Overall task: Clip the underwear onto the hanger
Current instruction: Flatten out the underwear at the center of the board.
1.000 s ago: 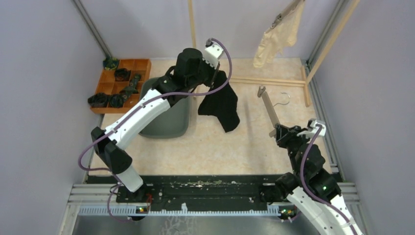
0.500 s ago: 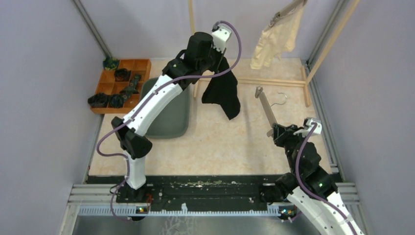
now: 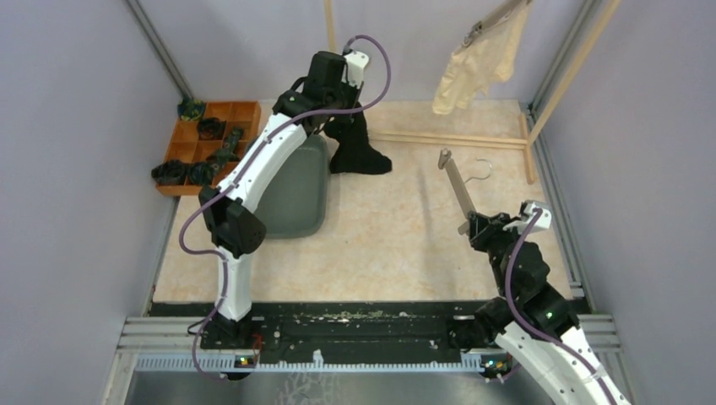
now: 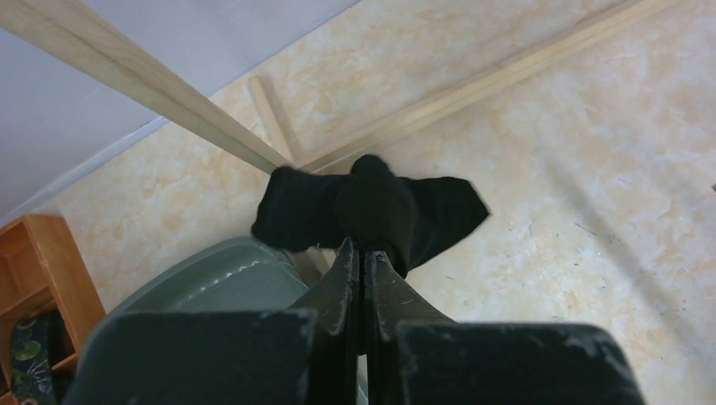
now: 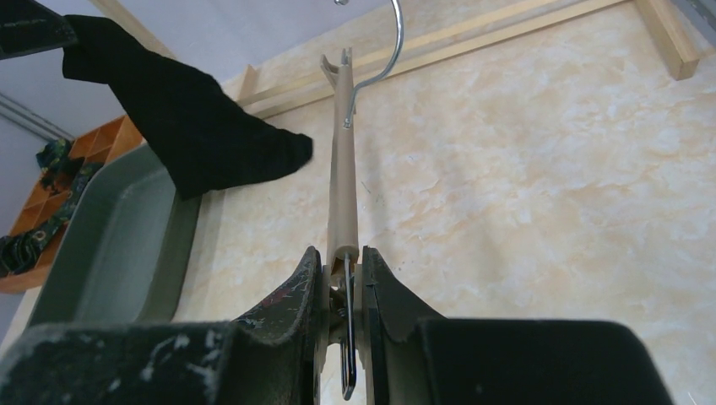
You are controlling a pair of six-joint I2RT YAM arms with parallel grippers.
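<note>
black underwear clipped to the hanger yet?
No, the black underwear hangs from the left end effector, apart from the hanger in the right end effector.

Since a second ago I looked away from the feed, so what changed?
The left gripper, shut on the black underwear, carried it away from the hanger, back toward the grey tub. The right gripper kept hold of the hanger; the cream underwear stayed hanging.

Lilac walls [image 3: 76,126], beige marbled tabletop [image 3: 397,245], wooden rack frame [image 3: 456,140].
</note>
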